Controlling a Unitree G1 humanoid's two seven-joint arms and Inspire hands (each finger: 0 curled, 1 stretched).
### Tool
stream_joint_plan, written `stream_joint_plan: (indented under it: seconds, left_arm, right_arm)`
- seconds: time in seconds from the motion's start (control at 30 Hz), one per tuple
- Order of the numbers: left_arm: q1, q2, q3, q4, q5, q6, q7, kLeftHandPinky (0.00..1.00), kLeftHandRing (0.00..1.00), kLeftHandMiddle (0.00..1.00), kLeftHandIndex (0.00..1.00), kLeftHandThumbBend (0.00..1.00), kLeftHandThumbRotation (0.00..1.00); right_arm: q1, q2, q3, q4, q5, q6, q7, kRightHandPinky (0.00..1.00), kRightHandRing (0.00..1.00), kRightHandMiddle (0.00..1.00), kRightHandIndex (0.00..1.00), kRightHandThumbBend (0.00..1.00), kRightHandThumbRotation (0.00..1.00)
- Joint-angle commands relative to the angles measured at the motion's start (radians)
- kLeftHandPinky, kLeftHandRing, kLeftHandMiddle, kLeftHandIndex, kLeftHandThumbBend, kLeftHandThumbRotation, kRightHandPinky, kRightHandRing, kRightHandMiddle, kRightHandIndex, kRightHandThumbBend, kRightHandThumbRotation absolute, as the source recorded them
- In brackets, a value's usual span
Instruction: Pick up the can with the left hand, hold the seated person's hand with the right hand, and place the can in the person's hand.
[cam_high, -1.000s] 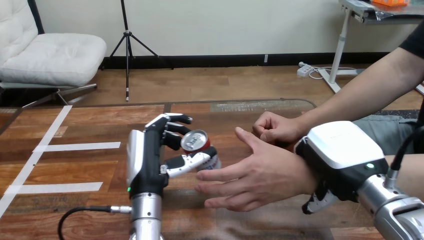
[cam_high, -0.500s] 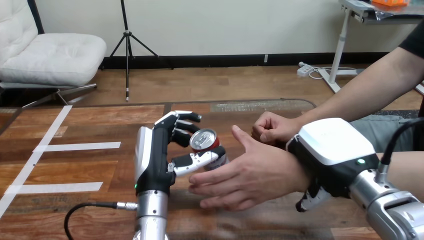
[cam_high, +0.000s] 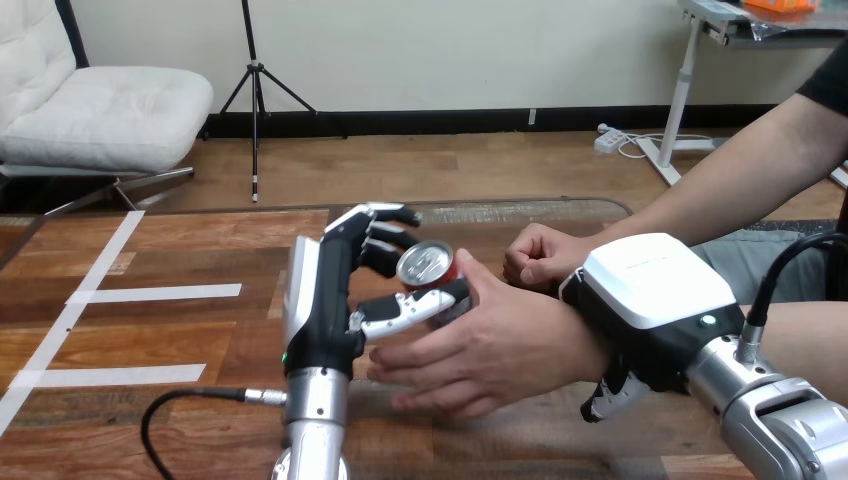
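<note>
Left hand, curled round the can, holds it at the thumb edge of the person's open hand; right hand covers that hand's wrist, grip unclear. Best practice: settle the can onto the palm before releasing.

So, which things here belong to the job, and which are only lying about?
Job: left hand, fingers curled round the can; the person's open hand beside the can; right hand over the person's wrist.
Lying about: the person's closed hand; white tape strips on the table.
</note>
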Motion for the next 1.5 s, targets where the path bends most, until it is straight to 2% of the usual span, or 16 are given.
stream_joint_plan:
  seconds: [0.0,0.63,1.33,1.43,1.47]
  left_arm:
    - [-0.035,-0.009,-0.01,-0.09,-0.002,-0.023,-0.012,0.45,0.44,0.48,0.58,0.7,0.0]
    - [-0.006,-0.025,-0.033,-0.156,0.016,-0.039,-0.041,0.43,0.43,0.48,0.58,0.71,0.0]
    - [0.032,-0.015,-0.041,-0.19,0.009,-0.051,-0.066,0.43,0.44,0.48,0.58,0.71,0.0]
    - [0.037,-0.013,-0.041,-0.197,0.009,-0.05,-0.07,0.44,0.44,0.48,0.58,0.7,0.0]
    - [0.038,-0.013,-0.041,-0.199,0.01,-0.048,-0.07,0.43,0.43,0.48,0.58,0.7,0.0]
  right_arm:
    - [-0.106,0.047,0.046,-0.052,0.023,-0.052,-0.005,0.13,0.15,0.24,0.44,0.93,0.0]
    - [-0.133,0.048,0.058,-0.046,0.002,-0.048,0.022,0.16,0.18,0.27,0.44,0.9,0.0]
    - [-0.104,0.057,0.045,-0.056,0.016,-0.035,0.023,0.16,0.16,0.25,0.45,0.92,0.0]
    - [-0.101,0.058,0.045,-0.06,0.009,-0.024,0.034,0.2,0.23,0.32,0.47,0.92,0.0]
    - [-0.1,0.058,0.045,-0.062,0.003,-0.021,0.038,0.25,0.3,0.4,0.5,0.93,0.0]
